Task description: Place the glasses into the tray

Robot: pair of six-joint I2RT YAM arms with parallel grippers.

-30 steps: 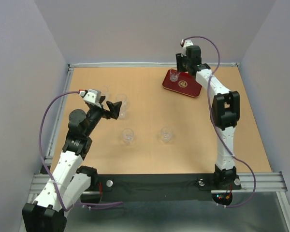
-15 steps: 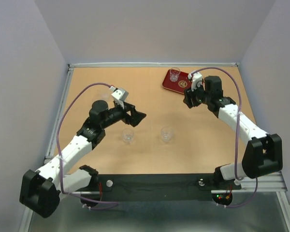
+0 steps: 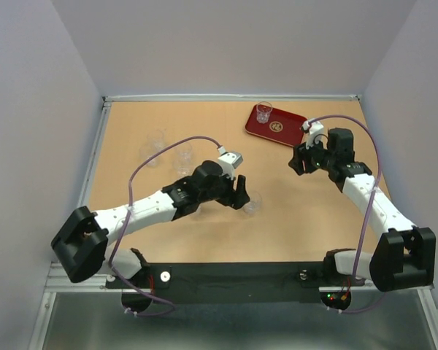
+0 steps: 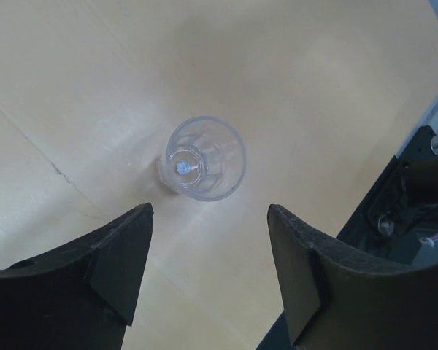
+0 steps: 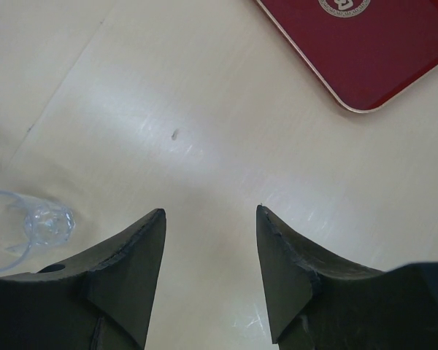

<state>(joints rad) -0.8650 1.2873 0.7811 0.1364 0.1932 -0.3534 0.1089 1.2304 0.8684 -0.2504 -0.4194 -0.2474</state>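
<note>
Glasses stand scattered over the bench (image 3: 306, 226), and only one is home. That placed glass (image 3: 263, 113) stands upright on the upper left corner of the tray (image 3: 292, 135). The tray lies in the upper right part of the top view, close to the back edge of the bench, with its gold emblem (image 3: 276, 127) uncovered.

My left gripper (image 3: 241, 198) is stretched out to the middle of the frame, just beside the centre glass (image 3: 253, 205). Through the left wrist camera I see that glass (image 4: 204, 158) upright on the wood in the upper middle of the picture, above the tips of the left gripper (image 4: 210, 213). The jaws are released and spread wide on either side. Nothing sits between them and neither touches the glass.

My right gripper (image 3: 298, 162) hovers just below the tray's lower right end, pointing toward the left of the frame. In the right wrist view the jaws of the right gripper (image 5: 208, 213) are parted and empty over bare wood. The tray's rounded corner (image 5: 372, 51) shows at the upper right. A partly hidden glass (image 5: 36, 222) sits at the lower left edge, cut off by one finger; I cannot tell for sure which one it is.

Four faint glasses (image 3: 155, 142) (image 3: 182, 155) stand in the upper left of the top view, near each other and well apart from the tray.
</note>
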